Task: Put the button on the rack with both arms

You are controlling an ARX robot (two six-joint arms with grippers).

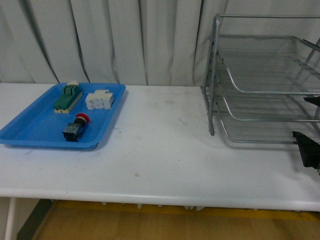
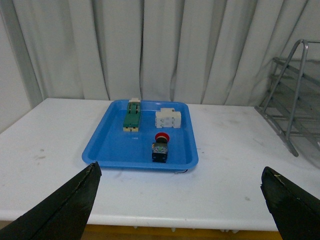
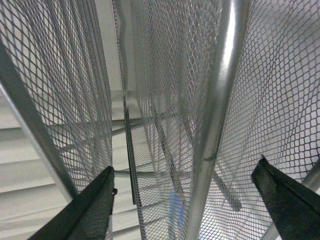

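Button (image 2: 160, 145) in left wrist view; right wrist: rack (image 3: 220, 100) mesh.

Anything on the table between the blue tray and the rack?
No. In the front view, the stretch of table between the tray and the rack is bare, apart from faint scuff marks.

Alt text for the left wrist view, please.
A blue tray on a white table holds the red-capped button, a white block and a green connector. The left gripper, open and empty, frames the foreground; the silver rack stands off to one side.
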